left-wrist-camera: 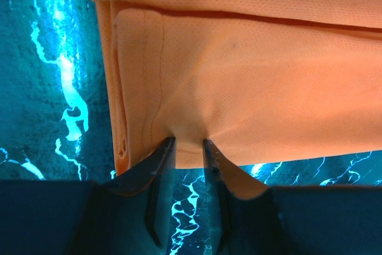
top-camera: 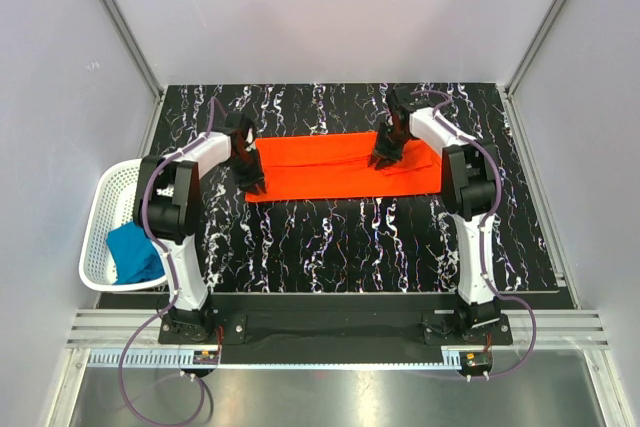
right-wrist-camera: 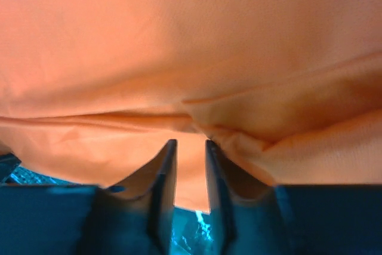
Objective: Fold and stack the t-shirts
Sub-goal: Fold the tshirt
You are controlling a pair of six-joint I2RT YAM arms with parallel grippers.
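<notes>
The orange-red t-shirt (top-camera: 325,169) lies folded into a long flat strip across the far middle of the black marbled table. My left gripper (top-camera: 255,185) is at the strip's near left corner, and in the left wrist view (left-wrist-camera: 188,141) it is part open around a puckered bit of the shirt's (left-wrist-camera: 268,88) near edge. My right gripper (top-camera: 382,161) is over the strip's right part, and in the right wrist view (right-wrist-camera: 191,143) it is part open around a fold of the shirt (right-wrist-camera: 179,46). The teal blue t-shirt (top-camera: 133,252) lies bunched in the basket.
A white mesh basket (top-camera: 100,209) hangs off the table's left edge beside the left arm. The black marbled table (top-camera: 350,237) has white walls on three sides. A metal rail runs along the near edge by the arm bases.
</notes>
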